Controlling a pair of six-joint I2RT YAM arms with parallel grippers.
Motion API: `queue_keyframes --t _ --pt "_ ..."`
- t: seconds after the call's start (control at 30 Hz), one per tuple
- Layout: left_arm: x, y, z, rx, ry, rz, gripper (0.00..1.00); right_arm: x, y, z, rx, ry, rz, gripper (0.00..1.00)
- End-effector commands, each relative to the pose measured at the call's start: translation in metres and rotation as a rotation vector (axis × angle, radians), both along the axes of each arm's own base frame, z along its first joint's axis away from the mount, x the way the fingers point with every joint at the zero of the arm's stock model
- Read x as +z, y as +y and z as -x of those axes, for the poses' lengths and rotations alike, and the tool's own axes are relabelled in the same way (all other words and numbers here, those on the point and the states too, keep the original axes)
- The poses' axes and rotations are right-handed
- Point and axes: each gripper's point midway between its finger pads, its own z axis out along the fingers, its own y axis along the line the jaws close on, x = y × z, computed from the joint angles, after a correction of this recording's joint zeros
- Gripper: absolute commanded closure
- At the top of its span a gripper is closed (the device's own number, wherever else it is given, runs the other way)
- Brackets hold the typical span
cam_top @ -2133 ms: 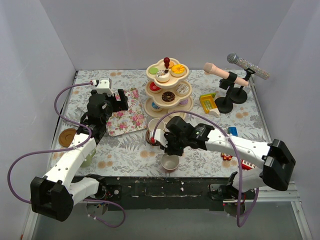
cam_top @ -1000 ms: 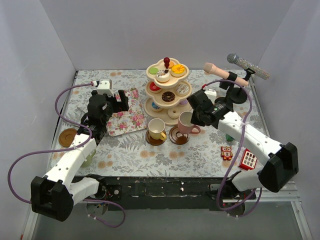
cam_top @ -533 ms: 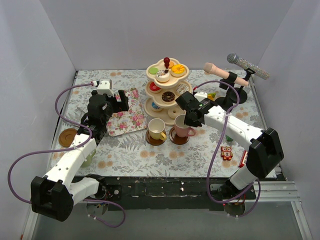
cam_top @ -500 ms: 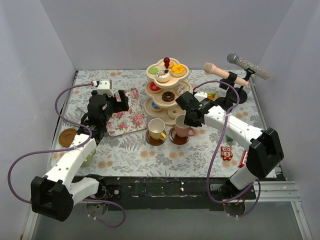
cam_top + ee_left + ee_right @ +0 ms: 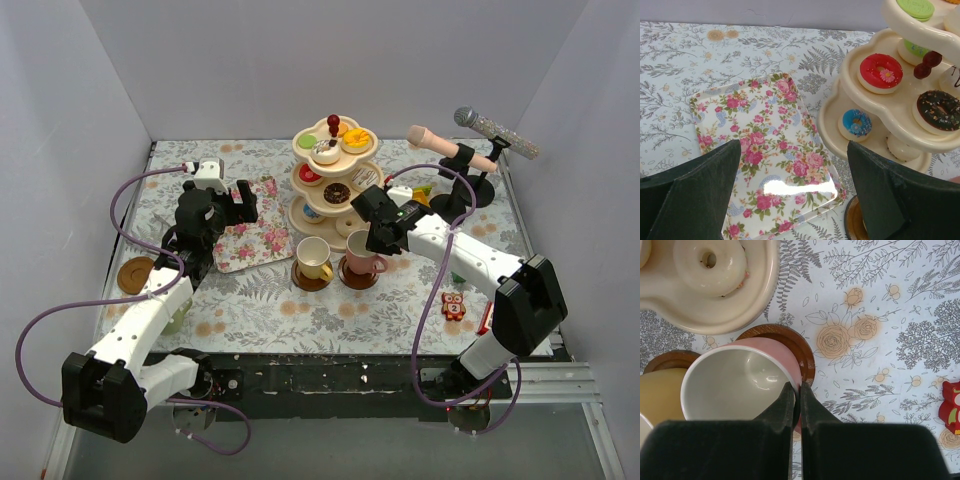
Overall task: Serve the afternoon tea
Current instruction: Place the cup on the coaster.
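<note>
The right gripper (image 5: pixel 795 390) is pinching the pink cup (image 5: pixel 735 385), mid-frame on its saucer (image 5: pixel 795 347). The left gripper (image 5: pixel 793 145) is gaping wide over the floral tray (image 5: pixel 755 130).

A fern-printed counter (image 5: pixel 400 300) is seen: floral tray (image 5: pixel 247 237) laid left, cream tiered stand (image 5: pixel 300 216) centre, two brown saucers (image 5: pixel 312 284) side by side before it, a third saucer (image 5: pixel 133 273) far left, microphone stands (image 5: pixel 449 210) back right.
</note>
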Motion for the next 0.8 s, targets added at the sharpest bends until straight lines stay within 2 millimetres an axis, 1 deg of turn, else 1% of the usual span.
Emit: queue_keyframes --t 0.0,0.17,0.53,0.77 --pt "0.007 -0.001 0.003 -0.006 -0.027 0.001 0.12 0.014 0.007 -0.011 -0.018 -0.066 -0.042 0.99" --pt "0.006 -0.002 0.003 -0.012 -0.025 0.001 0.12 0.012 0.006 -0.01 -0.019 -0.062 -0.043 0.99" --pt "0.004 -0.003 0.002 -0.016 -0.021 -0.001 0.12 0.0 0.0 -0.005 -0.022 -0.046 -0.023 0.99" --pt "0.003 -0.003 0.002 -0.017 -0.018 0.0 0.12 -0.002 0.002 -0.004 -0.018 -0.042 -0.033 0.99"
